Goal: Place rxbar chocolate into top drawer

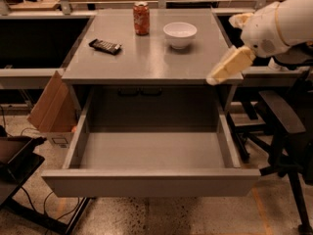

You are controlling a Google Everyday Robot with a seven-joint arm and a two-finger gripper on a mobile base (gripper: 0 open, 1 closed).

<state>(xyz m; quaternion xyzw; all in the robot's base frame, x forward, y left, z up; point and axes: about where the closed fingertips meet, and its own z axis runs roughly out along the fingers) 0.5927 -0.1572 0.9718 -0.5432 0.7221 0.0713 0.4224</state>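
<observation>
The rxbar chocolate, a flat dark bar with pale lettering, lies on the left part of the grey table top. The top drawer is pulled fully open below the table, and its smooth grey floor holds nothing. My gripper, at the end of the white and cream arm, hangs over the table's right front corner, above the drawer's right side. It is far to the right of the bar and holds nothing that I can see.
A red soda can and a white bowl stand at the back of the table. A cardboard box leans at the left of the drawer. A black chair stands at the right, and a dark stand at the lower left.
</observation>
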